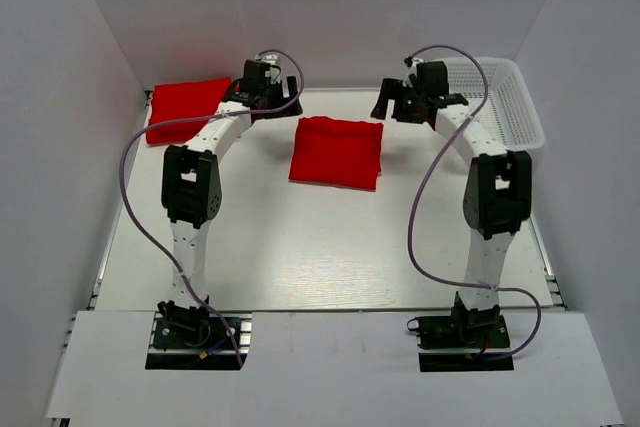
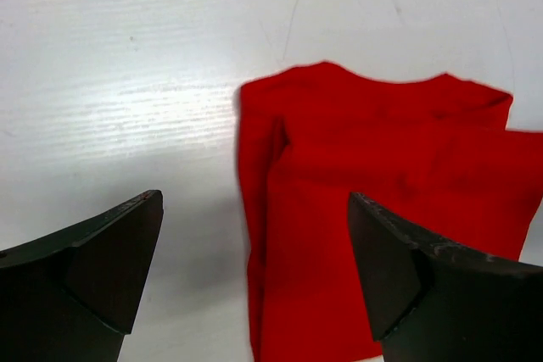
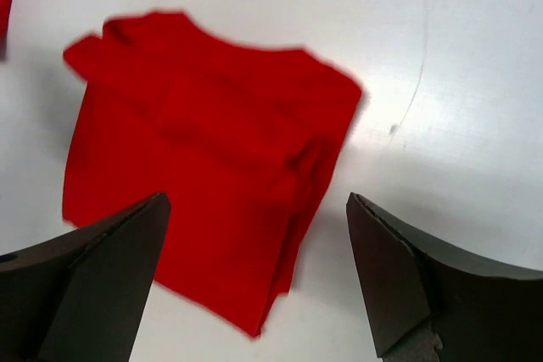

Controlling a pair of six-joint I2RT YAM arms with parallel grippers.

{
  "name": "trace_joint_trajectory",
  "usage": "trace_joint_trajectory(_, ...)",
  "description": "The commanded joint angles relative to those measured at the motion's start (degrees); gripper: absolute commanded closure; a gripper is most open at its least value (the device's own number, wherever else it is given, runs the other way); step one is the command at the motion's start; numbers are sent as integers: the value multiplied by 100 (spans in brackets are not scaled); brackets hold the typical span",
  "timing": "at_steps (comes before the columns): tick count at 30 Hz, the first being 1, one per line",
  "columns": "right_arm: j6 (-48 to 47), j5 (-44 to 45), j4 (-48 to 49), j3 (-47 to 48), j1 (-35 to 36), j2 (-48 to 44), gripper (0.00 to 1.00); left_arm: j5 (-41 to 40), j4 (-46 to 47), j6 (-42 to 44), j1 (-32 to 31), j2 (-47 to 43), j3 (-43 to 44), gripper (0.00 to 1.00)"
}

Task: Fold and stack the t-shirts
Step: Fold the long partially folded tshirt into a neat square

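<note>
Plain white worktop [image 1: 300, 247] with a white plastic mesh basket [image 1: 510, 97] on it. Near the basket's left side lies one folded bright red cloth t-shirt [image 1: 336, 152], flat and ready, I'd guess, to stack with the second folded red t-shirt [image 1: 185, 107], much further left. Both arms reach forward, elbows bent. The left pincer [image 2: 254, 201] and right pincer [image 3: 257, 201] hang wide and empty, flanking the nearer shirt.

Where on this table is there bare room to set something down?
The widest bare patch of the table is the near half, between the left arm and right arm, in front of the centre t-shirt. The far edge is crowded: corner t-shirt, left gripper, right gripper and basket.
</note>
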Motion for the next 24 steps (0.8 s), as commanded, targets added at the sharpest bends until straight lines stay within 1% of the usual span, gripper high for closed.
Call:
trace_joint_trajectory(1,-253,-289,291,-795,40,-785,10,327,274,398,-47,-754,-570,0)
trace_joint_trajectory(4,-376,-219,291,-1261,67,-954,10,486,64,723,-117,-703,-625,0)
trace_joint_trajectory(7,-385,-218,151,-1368,67,-937,10,486,1,978,-179,-492,-563,0)
trace_joint_trajectory(11,-297,-253,150,-1359,58,-805,10,451,150,1031,-179,-131,-510,0)
trace_joint_trajectory(12,-305,-332,159,-1342,58,-753,10,503,220,1031,-179,8,-458,0)
trace_joint_trajectory(14,-463,-945,220,-1263,84,-691,10,556,387,962,-179,63,-379,0)
trace_joint_trajectory(15,-525,-1087,325,-1245,93,-638,10,652,440,909,-179,123,-326,0)
trace_joint_trajectory(16,-543,-1254,309,-1167,84,-577,10,766,441,908,-179,124,-326,2)
trace_joint_trajectory(17,-543,-1682,352,-1114,93,-541,10,898,632,908,-179,54,-326,2)
trace_joint_trajectory(18,-691,-1825,457,-1122,102,-506,10,1290,704,847,-179,-7,-422,2)
trace_joint_trajectory(19,-597,-2053,536,-1130,84,-471,10,1590,705,768,-179,-60,-527,2)
trace_joint_trajectory(20,-613,-2229,537,-1131,84,-445,10,1898,887,768,-179,-130,-632,2)
trace_joint_trajectory(21,-691,-2318,572,-1139,102,-444,10,2362,1315,698,-179,-253,-903,2)
trace_joint_trajectory(22,-692,-2458,659,-1131,128,-366,10,2523,1468,645,-179,-254,-976,2)
trace_joint_trajectory(23,-701,-2521,669,-1122,111,-330,10,2847,1582,592,-179,-254,-976,0)
trace_joint_trajectory(24,-710,-2713,678,-1009,111,-234,10,2937,1670,592,-179,-254,-976,0)
